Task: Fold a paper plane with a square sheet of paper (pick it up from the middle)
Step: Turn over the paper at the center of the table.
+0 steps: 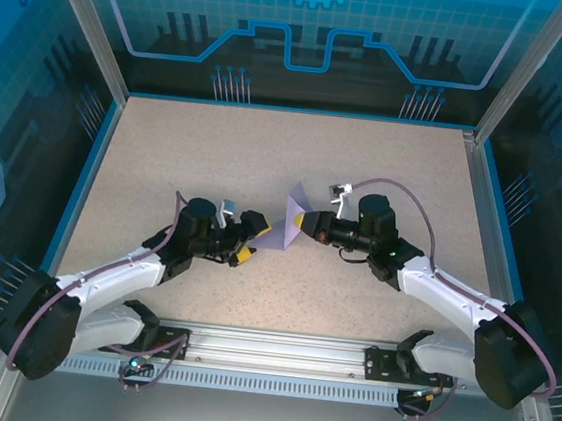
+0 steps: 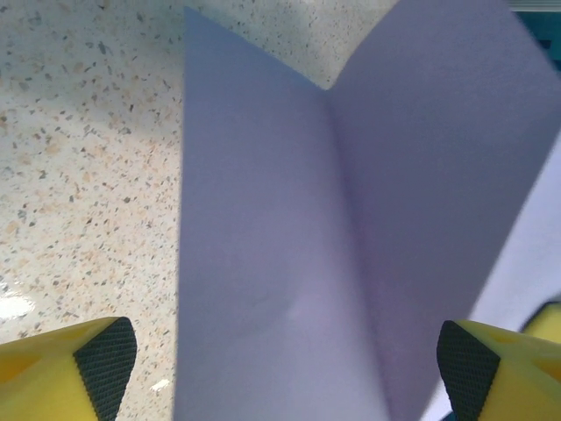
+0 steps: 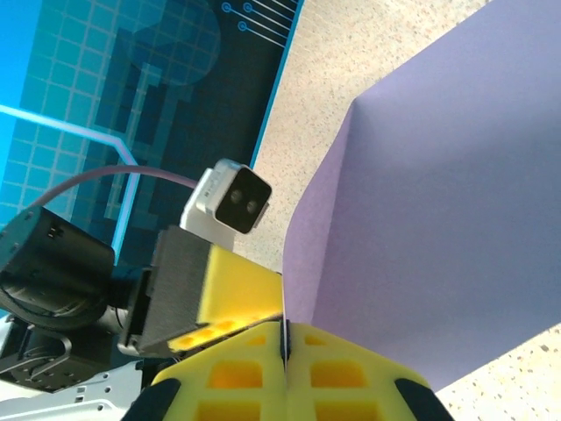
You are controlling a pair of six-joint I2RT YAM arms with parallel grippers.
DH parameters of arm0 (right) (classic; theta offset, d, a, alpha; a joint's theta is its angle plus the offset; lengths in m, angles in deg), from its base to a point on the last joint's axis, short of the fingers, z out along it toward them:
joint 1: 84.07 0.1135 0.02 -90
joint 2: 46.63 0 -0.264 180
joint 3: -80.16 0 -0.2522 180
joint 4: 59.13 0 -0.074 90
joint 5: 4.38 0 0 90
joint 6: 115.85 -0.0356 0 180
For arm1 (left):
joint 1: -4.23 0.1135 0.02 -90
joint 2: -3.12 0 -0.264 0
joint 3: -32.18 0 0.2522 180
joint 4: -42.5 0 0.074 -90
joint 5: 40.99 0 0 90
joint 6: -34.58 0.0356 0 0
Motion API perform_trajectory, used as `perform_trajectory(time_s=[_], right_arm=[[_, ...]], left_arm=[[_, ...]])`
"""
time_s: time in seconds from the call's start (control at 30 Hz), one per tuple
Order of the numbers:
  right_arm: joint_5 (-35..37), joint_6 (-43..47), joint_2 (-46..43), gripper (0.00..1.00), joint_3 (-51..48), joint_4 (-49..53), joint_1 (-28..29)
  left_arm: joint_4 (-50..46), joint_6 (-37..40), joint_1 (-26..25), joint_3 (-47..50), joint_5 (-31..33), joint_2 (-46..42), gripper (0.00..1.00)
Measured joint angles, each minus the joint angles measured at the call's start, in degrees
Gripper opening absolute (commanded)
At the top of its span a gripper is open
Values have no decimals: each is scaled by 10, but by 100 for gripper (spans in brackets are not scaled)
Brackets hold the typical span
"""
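The right gripper (image 3: 285,340) clamped the square sheet of paper (image 3: 438,219) (creased, partly upright). The left gripper (image 2: 285,364), held well above the table, stood with fingers (image 2: 105,355) apart astride it.

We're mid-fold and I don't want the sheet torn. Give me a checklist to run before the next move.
1. Right jaws shut on the edge of the paper: ok.
2. Left jaws open, one on each side of the paper: ok.
3. Centre crease showing in the paper: ok.
4. One half raised off the table: ok.
5. Paper edges lined up for the fold: cannot tell.
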Motion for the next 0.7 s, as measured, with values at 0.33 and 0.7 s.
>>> perform_trajectory(time_s=[0.33, 0.7], right_arm=[[1, -18, 20, 1, -42, -28, 4], [4, -40, 41, 1, -73, -75, 16]], left_arm=[[36, 0, 0, -16, -9, 55, 92], [79, 4, -10, -50, -36, 130, 91]])
